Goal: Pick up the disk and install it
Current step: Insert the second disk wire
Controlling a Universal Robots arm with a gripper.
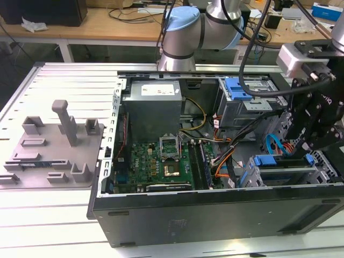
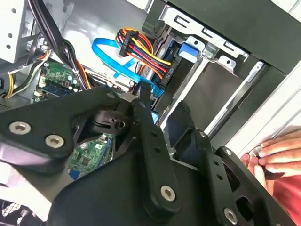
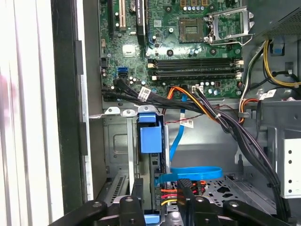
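End effector (image 1: 309, 141) down in the drive bay of the open computer case (image 1: 215, 215), disk (image 3: 151, 176) standing on edge in its slot right between the fingers.

Fingers (image 3: 186, 188) sit one on each side of the disk's blue carrier; can't tell whether they actually grip it. Just beyond: blue data cable (image 3: 188, 172) and the red-yellow-black power plug (image 2: 141, 52) beside the disk. Further in: motherboard (image 3: 188, 47). Far end of case: grey power supply box (image 1: 153, 107). A person's hands hold a small object outside the case wall.
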